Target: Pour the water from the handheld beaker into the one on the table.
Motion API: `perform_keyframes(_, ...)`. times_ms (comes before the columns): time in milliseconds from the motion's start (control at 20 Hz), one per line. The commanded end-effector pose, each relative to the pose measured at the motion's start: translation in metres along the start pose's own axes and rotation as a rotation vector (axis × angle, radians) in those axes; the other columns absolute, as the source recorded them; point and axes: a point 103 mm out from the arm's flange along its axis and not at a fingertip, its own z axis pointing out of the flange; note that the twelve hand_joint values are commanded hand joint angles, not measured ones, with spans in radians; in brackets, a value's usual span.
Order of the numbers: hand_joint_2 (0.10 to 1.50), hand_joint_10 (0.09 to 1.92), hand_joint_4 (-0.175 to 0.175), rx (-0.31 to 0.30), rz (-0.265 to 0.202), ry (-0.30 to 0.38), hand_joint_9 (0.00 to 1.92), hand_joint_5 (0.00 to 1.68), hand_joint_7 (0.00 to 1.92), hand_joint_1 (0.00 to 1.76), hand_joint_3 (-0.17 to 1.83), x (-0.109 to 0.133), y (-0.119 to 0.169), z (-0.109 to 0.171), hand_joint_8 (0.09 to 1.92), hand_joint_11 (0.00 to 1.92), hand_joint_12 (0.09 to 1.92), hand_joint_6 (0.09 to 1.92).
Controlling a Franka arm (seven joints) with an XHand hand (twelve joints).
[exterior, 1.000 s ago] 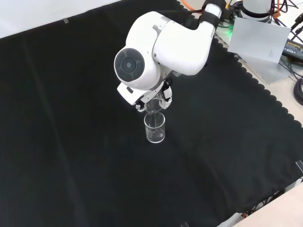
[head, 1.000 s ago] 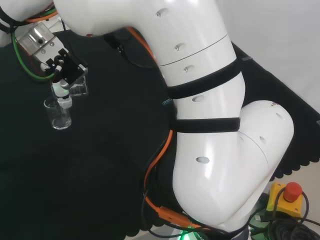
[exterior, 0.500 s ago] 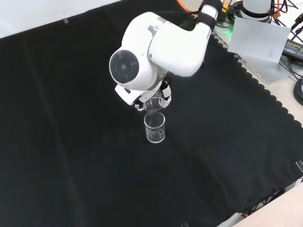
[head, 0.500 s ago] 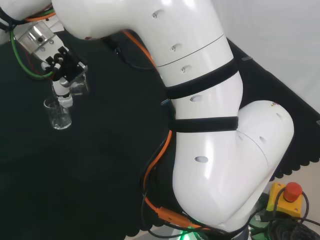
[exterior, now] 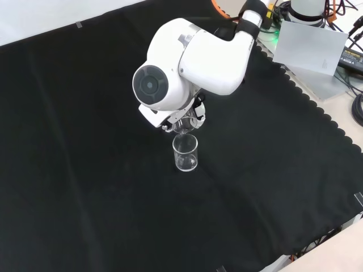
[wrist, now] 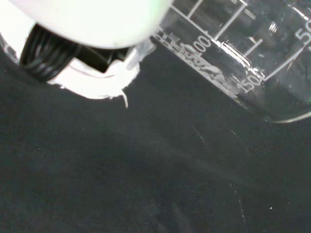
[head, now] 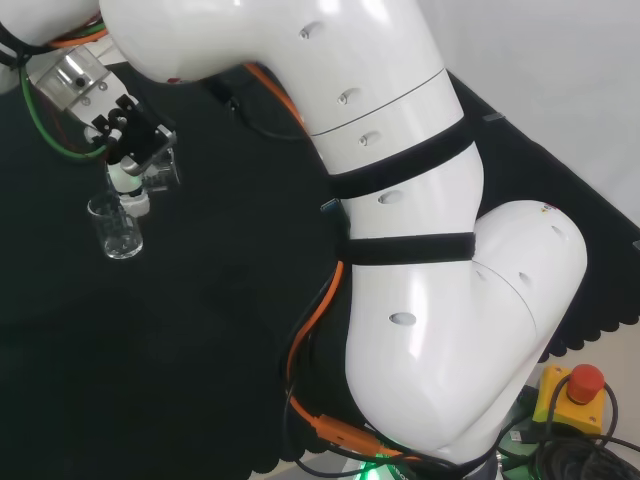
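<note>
A clear glass beaker is held tipped above a second one on the black cloth.

In the head view, the black and white robot hand [head: 128, 140] is seen curled round the small clear handheld beaker [head: 160, 168], just above and beside the clear glass beaker standing on the cloth [head: 117, 229]. In the front view, the standing beaker [exterior: 185, 153] is placed directly below the hand [exterior: 190, 118], under the white arm link [exterior: 187, 56]. In the wrist view, the graduated wall of the handheld beaker [wrist: 243, 53] is shown tilted over black cloth [wrist: 146, 184]. Pouring is judged under way; the spout is to be kept over the rim.
</note>
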Motion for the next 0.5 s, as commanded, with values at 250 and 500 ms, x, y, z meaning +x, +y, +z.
perform_keyframes(250, 0.59, 0.09, -0.121, -0.008, 0.014, -0.007, 1.72, 1.58, 1.83, 1.22, 0.65, 0.008, -0.003, -0.010, 0.09, 1.38, 0.72, 0.09)
perform_keyframes(500, 0.59, 0.09, -0.120, -0.019, 0.002, 0.009, 1.72, 1.58, 1.83, 1.22, 0.65, -0.001, -0.003, -0.008, 0.09, 1.38, 0.72, 0.09)
